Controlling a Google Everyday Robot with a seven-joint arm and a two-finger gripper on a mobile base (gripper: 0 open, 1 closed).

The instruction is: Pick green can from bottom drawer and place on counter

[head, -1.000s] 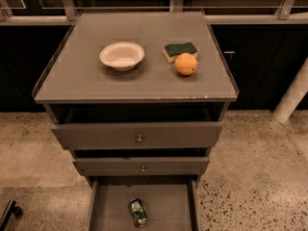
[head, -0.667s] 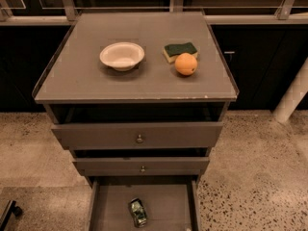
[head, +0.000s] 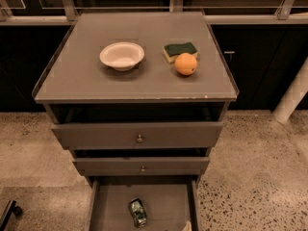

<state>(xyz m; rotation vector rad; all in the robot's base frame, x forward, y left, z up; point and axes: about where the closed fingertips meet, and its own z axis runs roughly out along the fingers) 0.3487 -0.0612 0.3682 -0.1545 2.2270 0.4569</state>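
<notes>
The green can (head: 138, 212) lies on its side on the floor of the open bottom drawer (head: 166, 203), left of the drawer's middle, with its silver end towards the front. The counter (head: 86, 76) is the flat grey-brown top of the cabinet above it. My gripper is barely in view. A small pale sliver (head: 186, 225) shows at the bottom edge by the drawer's right wall; it is the tip of my gripper's finger.
On the counter stand a white bowl (head: 121, 56), a dark green sponge (head: 180, 50) and an orange (head: 186, 64). The two knobbed drawers (head: 139, 136) above stand partly open. A dark part (head: 6, 212) sits at the bottom left edge. A white post (head: 293, 96) stands at the right.
The can and the things on the counter have not moved. The small pale sliver at the bottom edge by the drawer's right wall did not show before.
</notes>
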